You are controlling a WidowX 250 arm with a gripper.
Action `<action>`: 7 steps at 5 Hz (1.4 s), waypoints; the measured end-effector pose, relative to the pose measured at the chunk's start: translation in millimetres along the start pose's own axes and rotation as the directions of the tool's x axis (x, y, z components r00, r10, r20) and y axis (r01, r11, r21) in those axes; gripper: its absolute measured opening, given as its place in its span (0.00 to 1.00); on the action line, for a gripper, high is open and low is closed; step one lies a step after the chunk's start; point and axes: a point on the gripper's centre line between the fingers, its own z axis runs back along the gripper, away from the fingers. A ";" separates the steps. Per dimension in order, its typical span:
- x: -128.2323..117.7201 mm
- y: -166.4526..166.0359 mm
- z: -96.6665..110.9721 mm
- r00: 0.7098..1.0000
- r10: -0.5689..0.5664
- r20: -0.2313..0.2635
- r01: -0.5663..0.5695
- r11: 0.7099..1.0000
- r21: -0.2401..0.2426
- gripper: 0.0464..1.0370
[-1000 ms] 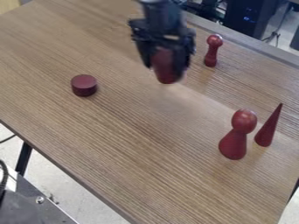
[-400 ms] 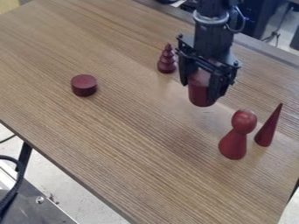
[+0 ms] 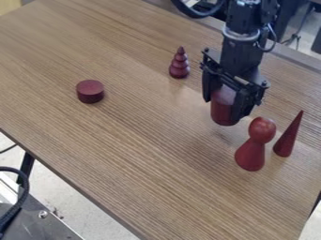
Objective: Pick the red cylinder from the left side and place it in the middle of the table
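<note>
With twelve at the top edge of the view, the black arm (image 3: 244, 47) comes in at one o'clock and hangs down over the table (image 3: 150, 164). Its hand (image 3: 222, 109) sits between two and three o'clock from the middle of the view, closed in around the red cylinder (image 3: 223, 112), with one finger on each side of it. The cylinder is about upright, its lower end sticking out below the hand; whether its underside touches the table I cannot tell.

Near the cylinder, toward its five o'clock, stands a red pawn-shaped piece (image 3: 253, 152) with a round head on a flared base. Just beside that piece, a little past three o'clock from the middle, a slim red cone (image 3: 287, 140) stands with its point up. A dark red tiered piece (image 3: 179, 68), stacked like a little fir tree, is upright between twelve and one. Well apart from the rest, at ten o'clock, a short, dark red disc (image 3: 90, 92) lies flat on the table.

Beyond the table's edge, a dark table leg (image 3: 25, 169) shows at eight o'clock, and a black cable (image 3: 24, 190) curves over a grey panel (image 3: 44, 227) between seven and eight.
</note>
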 end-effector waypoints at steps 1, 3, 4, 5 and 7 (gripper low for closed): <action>2.8 2.5 -4.3 0.999 0.033 0.018 -0.033 0.999 0.020 0.78; 5.3 16.2 -23.8 0.993 0.118 0.016 -0.119 0.992 0.036 0.78; 3.6 18.7 -24.6 0.988 0.154 0.013 -0.154 0.987 0.039 0.82; -9.0 25.7 -25.1 0.967 0.255 -0.016 -0.253 0.965 0.068 0.97; -6.4 33.0 47.7 0.927 0.345 0.147 -0.364 0.922 0.130 0.96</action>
